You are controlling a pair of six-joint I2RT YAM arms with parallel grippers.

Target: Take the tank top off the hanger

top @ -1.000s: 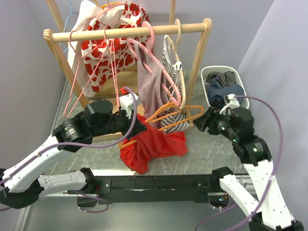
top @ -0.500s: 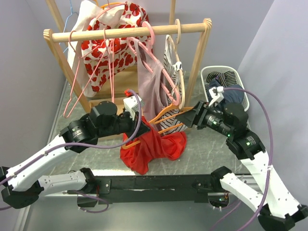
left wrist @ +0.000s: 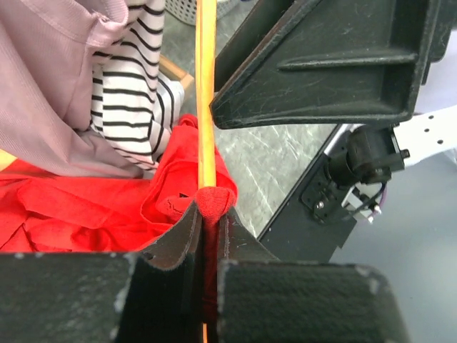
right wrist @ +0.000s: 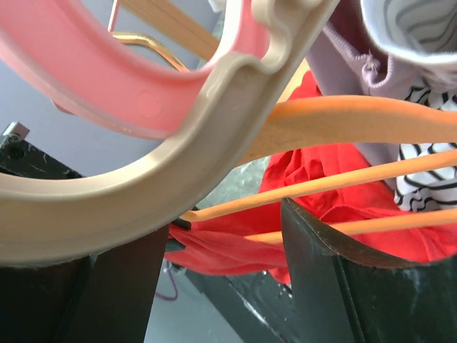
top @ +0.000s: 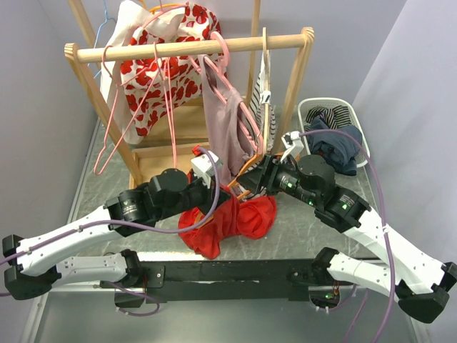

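Two arms meet over the middle of the table [top: 314, 230], just in front of the wooden rack [top: 193, 48] that stands along its far edge with other clothes on it. A white basket [top: 330, 100] sits at the far right corner.

The red tank top [top: 239, 220] is heaped mid-table, toward the near edge, and is not yet free of the orange hanger [top: 244, 170], which slants up out of the pile toward the rack.

My left gripper [left wrist: 206, 214] is pinched tight on the hanger's thin bar, right where a red strap [left wrist: 214, 199] loops over it, so I have bar and cloth in the same bite. My right gripper [right wrist: 228, 243] has its jaws wide apart. Two thin orange bars run across the gap between them, and I can't see either finger pressing on anything. A cream hanger [right wrist: 214, 143] and a pink hanger [right wrist: 107, 78] from the rack crowd close in front of that wrist camera.

I judge I'm at the handover within the stripping step: one hand anchors the hanger while the other gets set to take a hold. Next I'd close the right jaws on the orange bars alone. With that hold firm, I could slacken the left and draw the strap off the hanger's end, keeping clear of the rack's hangers.
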